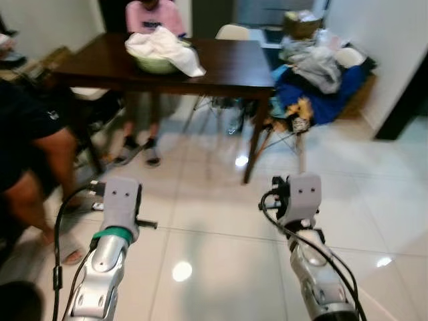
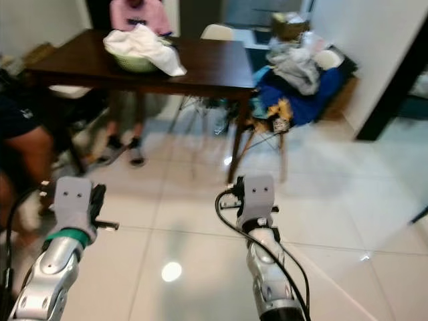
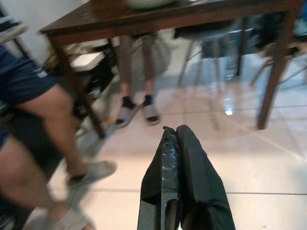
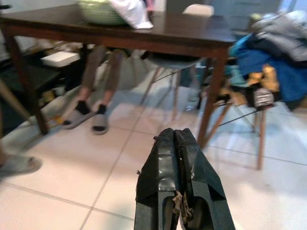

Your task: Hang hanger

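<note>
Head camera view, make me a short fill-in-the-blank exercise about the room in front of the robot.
1. The white cloth lies in a green basket on the dark wooden ____.
2. The chair to the right of the table is heaped with ____.
3. The person seated behind the table wears a ____ top.
4. The fingers of the left tool and the right tool are ____.

Missing words: table; clothes; pink; shut
</note>
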You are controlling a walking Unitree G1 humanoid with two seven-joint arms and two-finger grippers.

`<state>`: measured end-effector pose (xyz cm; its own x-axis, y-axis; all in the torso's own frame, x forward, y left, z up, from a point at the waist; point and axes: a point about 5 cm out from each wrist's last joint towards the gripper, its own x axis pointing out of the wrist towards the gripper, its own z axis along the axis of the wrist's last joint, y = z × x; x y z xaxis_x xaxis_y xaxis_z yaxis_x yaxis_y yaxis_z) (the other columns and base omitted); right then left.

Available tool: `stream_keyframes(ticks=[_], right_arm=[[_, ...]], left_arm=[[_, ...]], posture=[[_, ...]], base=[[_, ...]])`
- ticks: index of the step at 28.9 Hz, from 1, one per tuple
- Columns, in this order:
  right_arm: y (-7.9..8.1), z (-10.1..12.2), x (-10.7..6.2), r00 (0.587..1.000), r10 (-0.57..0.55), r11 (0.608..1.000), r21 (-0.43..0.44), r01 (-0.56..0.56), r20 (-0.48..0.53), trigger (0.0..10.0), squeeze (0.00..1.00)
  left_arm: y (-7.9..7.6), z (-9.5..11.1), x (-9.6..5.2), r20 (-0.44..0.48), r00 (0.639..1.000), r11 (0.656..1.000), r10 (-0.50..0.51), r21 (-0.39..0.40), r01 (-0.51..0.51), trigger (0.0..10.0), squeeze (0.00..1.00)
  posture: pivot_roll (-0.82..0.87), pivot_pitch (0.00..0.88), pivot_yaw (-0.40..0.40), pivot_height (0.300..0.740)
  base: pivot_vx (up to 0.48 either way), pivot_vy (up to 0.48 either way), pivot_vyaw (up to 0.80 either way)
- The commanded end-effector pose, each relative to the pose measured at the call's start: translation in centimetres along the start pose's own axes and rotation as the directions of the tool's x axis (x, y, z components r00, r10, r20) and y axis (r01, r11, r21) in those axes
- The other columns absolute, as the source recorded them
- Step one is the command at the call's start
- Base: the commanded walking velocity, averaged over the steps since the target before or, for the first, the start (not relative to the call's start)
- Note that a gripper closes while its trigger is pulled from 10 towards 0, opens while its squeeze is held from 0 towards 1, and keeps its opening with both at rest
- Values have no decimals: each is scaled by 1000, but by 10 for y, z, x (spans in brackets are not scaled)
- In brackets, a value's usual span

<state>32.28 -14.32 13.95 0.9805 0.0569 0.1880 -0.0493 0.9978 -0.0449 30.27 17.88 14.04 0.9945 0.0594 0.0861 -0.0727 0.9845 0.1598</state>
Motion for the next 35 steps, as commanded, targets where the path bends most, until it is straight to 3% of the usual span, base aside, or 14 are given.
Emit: stream_keyframes(ticks=[1, 26, 35], right_arm=[[-3, -5, -2, 1000, -11, 1000, 9, 11, -23, 10000, 0], [0, -3, -3, 1000, 2, 1000, 20, -2, -12, 10000, 0], [1, -3, -3, 1000, 3, 1000, 23, -3, -11, 10000, 0]], left_arm=[[-2, -7, -2, -35, 999, 1000, -3, -2, 3, 10000, 0], [-2, -6, -1, -24, 1000, 1000, 5, 6, -5, 10000, 0], [-4, -6, -1, -35, 999, 1000, -2, 4, 2, 10000, 0]], posture=[[-26, 39, 22, 740], [-25, 48, 22, 740], [-25, 49, 24, 740]], base=[[0, 0, 0], [296, 357, 0], [155, 142, 0]])
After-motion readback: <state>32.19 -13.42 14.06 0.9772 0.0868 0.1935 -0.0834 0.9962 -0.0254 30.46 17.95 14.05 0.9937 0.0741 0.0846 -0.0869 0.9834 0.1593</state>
